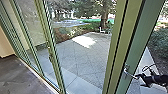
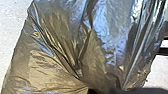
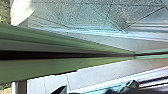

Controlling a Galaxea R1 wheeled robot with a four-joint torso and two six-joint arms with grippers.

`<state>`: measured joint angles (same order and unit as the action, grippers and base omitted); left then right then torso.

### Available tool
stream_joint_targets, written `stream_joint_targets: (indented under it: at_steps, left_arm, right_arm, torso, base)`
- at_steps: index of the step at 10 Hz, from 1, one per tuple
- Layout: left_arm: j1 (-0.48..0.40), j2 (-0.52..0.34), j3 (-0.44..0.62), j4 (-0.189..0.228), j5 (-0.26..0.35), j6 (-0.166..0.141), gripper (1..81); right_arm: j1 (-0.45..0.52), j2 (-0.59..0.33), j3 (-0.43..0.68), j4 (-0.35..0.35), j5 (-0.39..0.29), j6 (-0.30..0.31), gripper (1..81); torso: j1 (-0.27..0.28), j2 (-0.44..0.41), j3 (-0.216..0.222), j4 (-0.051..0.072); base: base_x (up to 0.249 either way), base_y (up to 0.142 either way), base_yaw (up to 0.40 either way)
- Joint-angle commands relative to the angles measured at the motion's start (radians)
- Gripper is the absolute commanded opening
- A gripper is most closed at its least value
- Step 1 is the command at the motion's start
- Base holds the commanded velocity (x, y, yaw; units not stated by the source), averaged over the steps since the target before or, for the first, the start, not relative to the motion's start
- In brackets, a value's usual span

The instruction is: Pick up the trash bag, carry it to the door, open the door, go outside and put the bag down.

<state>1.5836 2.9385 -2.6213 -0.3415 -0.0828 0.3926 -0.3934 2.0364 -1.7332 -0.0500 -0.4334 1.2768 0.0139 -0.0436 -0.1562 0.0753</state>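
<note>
At the right of the head view, my right gripper (image 1: 141, 77) is at the metal handle (image 1: 130, 73) on the green door frame (image 1: 136, 47); whether it grips the handle I cannot tell. In the right wrist view dark parts of the right gripper (image 3: 97, 91) show close to a long green frame post (image 3: 62, 66). The silvery-grey, shiny trash bag (image 2: 67, 45) looms large in the left wrist view, its folds drawn together at my left gripper (image 2: 106, 91), which is shut on it.
Tall green-framed glass panels (image 1: 53, 57) run along the left and middle. Behind the glass lies a paved yard (image 1: 82, 60) with a sunlit patch, bushes (image 1: 66, 32) and a tree trunk (image 1: 103, 21). The dark indoor floor (image 1: 20, 75) is at lower left.
</note>
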Motion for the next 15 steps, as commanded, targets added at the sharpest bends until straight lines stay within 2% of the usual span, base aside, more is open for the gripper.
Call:
stream_joint_targets:
  at_steps: [1,4,6,7,9,11,12,15]
  left_arm:
    - [-0.015,-0.008,0.003,-0.002,0.069,0.006,1.0]
    - [-0.012,-0.008,0.003,-0.002,0.069,0.006,1.0]
    - [-0.012,-0.005,0.003,-0.002,0.069,0.006,1.0]
    - [-0.012,-0.004,0.003,-0.002,0.067,0.006,1.0]
    - [-0.012,-0.002,0.003,-0.002,0.067,0.006,1.0]
    - [-0.012,-0.004,0.003,-0.002,0.067,0.006,1.0]
    - [-0.012,-0.001,0.003,-0.002,0.067,0.006,1.0]
    - [-0.012,0.007,0.003,-0.002,0.067,0.005,1.0]
  right_arm:
    - [0.179,-0.103,-0.034,-0.04,-0.022,0.042,81.1]
    - [0.221,-0.118,-0.025,-0.114,-0.031,0.038,81.1]
    - [0.282,-0.118,-0.015,-0.134,-0.102,-0.009,81.1]
    - [0.316,-0.117,-0.012,-0.143,-0.142,-0.047,81.1]
    - [0.353,-0.114,-0.009,-0.186,-0.229,-0.193,81.1]
    - [0.373,-0.106,-0.011,-0.268,-0.331,-0.312,81.1]
    - [0.379,-0.112,-0.015,-0.307,-0.354,-0.363,81.1]
    - [0.431,-0.114,-0.009,-0.393,-0.442,-0.458,81.1]
  torso:
    - [0.0,0.0,0.0,0.0]
    - [0.0,0.0,0.0,0.0]
    - [0.0,0.0,0.0,0.0]
    - [0.0,0.0,0.0,0.0]
    - [0.0,0.0,0.0,0.0]
    - [0.0,0.0,0.0,0.0]
    - [0.0,0.0,0.0,0.0]
    - [0.0,0.0,0.0,0.0]
  base:
    - [0.0,0.0,0.0]
    - [0.0,0.0,0.0]
    - [0.0,0.0,0.0]
    - [0.0,0.0,0.0]
    - [0.0,0.0,0.0]
    - [0.0,0.0,0.0]
    - [0.0,0.0,0.0]
    - [0.0,0.0,0.0]
